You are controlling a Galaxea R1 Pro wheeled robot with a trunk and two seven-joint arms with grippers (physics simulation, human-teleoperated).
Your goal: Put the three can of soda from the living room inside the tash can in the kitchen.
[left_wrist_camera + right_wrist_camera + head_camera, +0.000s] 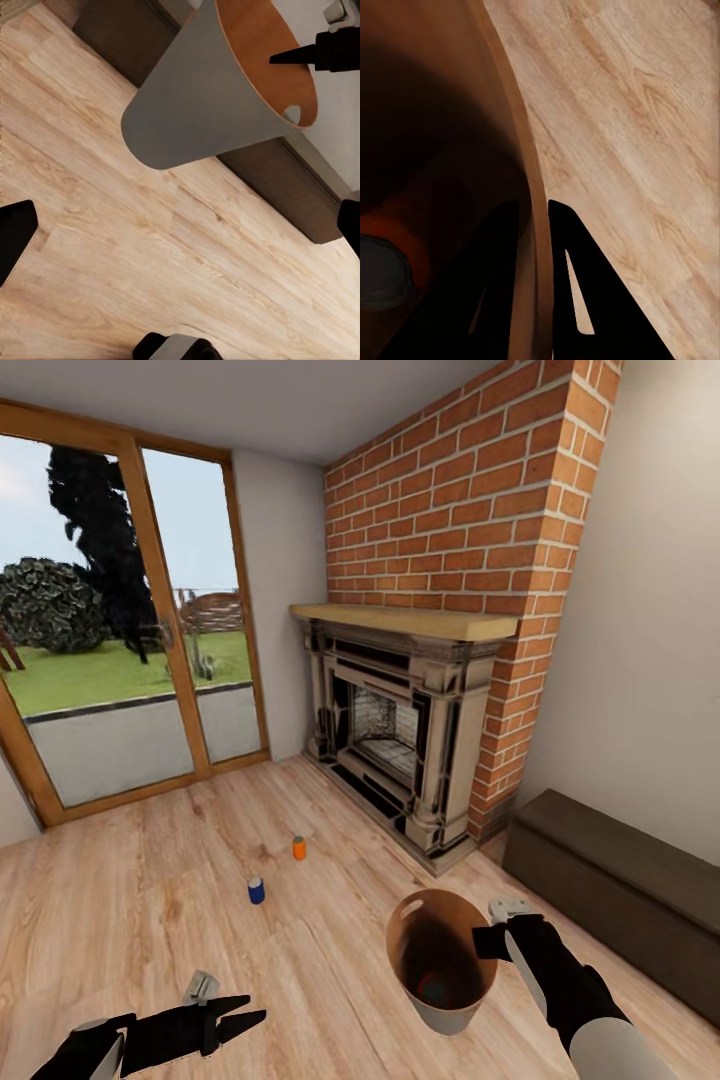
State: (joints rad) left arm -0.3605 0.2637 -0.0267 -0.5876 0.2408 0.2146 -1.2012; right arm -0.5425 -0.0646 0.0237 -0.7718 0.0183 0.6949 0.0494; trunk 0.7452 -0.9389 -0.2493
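No readable text

We find no words, brands, numbers or signs in any view. The blue can point(256, 890) and the orange can point(298, 848) on the floor point(150, 880) are too small for us to make out any print, and the bin point(445, 1005) and the can inside it point(382, 270) bear no lettering that we can read.
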